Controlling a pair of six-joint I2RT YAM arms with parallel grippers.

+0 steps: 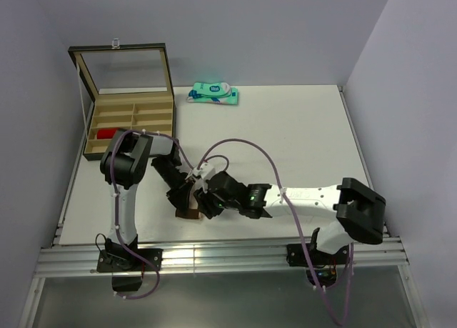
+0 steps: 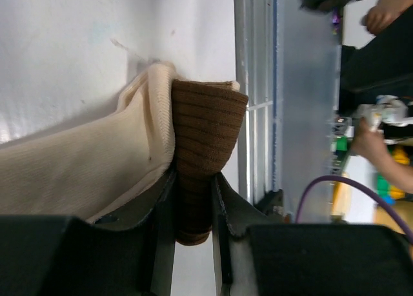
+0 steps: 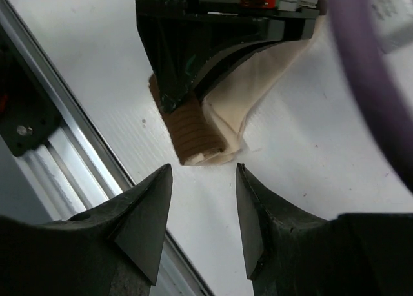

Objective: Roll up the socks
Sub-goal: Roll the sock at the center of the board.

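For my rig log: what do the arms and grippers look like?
Left arm and right arm: white links, black joints, looping purple cables. Green light near the right wrist. Left gripper and right gripper: black, tapered.

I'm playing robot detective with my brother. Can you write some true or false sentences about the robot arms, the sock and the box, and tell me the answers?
1. The left gripper is pinching the brown end of the beige sock. True.
2. The right gripper is squeezing the sock too. False: it is open and holds nothing.
3. The box lid is shut. False: it stands open.
4. A teal and white packet lies on the table near the far edge, away from both grippers. True.
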